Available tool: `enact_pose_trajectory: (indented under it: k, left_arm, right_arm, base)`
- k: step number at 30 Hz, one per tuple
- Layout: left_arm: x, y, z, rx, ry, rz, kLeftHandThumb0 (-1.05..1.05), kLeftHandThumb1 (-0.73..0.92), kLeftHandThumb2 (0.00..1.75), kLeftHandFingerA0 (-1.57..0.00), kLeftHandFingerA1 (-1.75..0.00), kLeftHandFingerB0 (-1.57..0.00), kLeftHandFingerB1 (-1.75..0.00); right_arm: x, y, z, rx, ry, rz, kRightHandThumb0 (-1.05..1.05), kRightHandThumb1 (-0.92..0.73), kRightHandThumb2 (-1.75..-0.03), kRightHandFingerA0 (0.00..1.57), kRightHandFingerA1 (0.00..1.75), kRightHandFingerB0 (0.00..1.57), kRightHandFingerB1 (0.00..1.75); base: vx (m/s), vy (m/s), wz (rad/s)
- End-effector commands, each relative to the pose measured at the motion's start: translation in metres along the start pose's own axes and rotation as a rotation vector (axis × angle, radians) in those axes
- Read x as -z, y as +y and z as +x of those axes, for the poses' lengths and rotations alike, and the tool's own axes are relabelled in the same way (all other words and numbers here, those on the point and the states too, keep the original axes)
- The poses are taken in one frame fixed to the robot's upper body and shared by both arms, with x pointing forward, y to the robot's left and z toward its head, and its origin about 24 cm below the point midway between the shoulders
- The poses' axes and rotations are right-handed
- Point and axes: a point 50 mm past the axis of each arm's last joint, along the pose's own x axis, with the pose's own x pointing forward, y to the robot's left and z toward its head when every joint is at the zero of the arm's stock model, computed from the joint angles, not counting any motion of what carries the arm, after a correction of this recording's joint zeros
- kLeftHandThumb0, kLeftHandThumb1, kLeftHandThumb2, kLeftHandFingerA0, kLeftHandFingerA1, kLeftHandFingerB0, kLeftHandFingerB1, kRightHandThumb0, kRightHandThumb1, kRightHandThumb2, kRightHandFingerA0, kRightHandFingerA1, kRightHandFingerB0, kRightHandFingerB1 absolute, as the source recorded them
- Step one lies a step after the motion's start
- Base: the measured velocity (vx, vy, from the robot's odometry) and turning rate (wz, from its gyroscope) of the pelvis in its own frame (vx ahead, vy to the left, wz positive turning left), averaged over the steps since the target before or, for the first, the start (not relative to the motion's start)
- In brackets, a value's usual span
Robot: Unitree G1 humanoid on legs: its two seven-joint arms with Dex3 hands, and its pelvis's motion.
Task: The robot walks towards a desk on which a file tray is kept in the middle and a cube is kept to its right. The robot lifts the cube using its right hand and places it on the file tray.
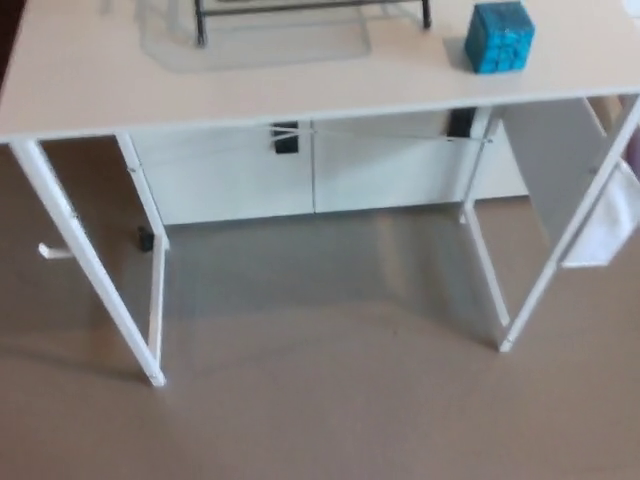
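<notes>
**File tray mostly chopped off at the top**

Only the front bar and two feet of the file tray made it in at 12 o'clock, the rest was cut off. Neither robot hand was in shot, so no telling if they were open or closed. The blue cube sat flat on the white desk around 1 o'clock, at the tray's 3 o'clock and apart from it. It was twisted slightly off the desk edge, with no real long axis.

White desk on thin white legs spans the far half of the scene; a dark wire file tray sits mid-desk, mostly cut off at the far edge; a bright blue cube rests on the desktop to the tray's right, apart from it.
</notes>
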Motion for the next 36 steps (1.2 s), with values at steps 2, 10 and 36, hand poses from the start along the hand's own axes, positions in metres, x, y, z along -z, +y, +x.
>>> enact_pose_trajectory:
  k: [2, 10, 36]
  left_arm:
    - [0.0026, 0.0056, -0.0043, -0.006, 0.009, 0.008, -0.79, 0.61, 0.95, -0.03, -0.57, -0.04, -0.39]
    - [0.0062, 0.0044, -0.0046, -0.013, 0.018, 0.002, -0.78, 0.6, 0.99, 0.0, -0.5, -0.04, -0.35]
    - [0.0044, 0.0039, -0.0066, 0.001, 0.007, -0.034, -0.8, 0.61, 0.99, -0.01, -0.47, -0.03, -0.39]
  right_arm:
    - [0.0058, 0.0015, -0.0005, 0.007, 0.033, 0.009, -0.71, -0.57, -0.89, 0.37, 0.5, 0.03, 0.24]
    - [0.0079, 0.0028, -0.0011, 0.003, 0.032, 0.006, -0.69, -0.58, -0.87, 0.44, 0.53, 0.04, 0.25]
    - [0.002, 0.0008, -0.0002, 0.023, 0.002, 0.008, -0.71, -0.56, -0.87, 0.35, 0.47, 0.04, 0.27]
  base:
    - [0.28, -0.119, 0.0]
    - [0.21, 0.087, -0.14]
    - [0.07, 0.007, -0.01]
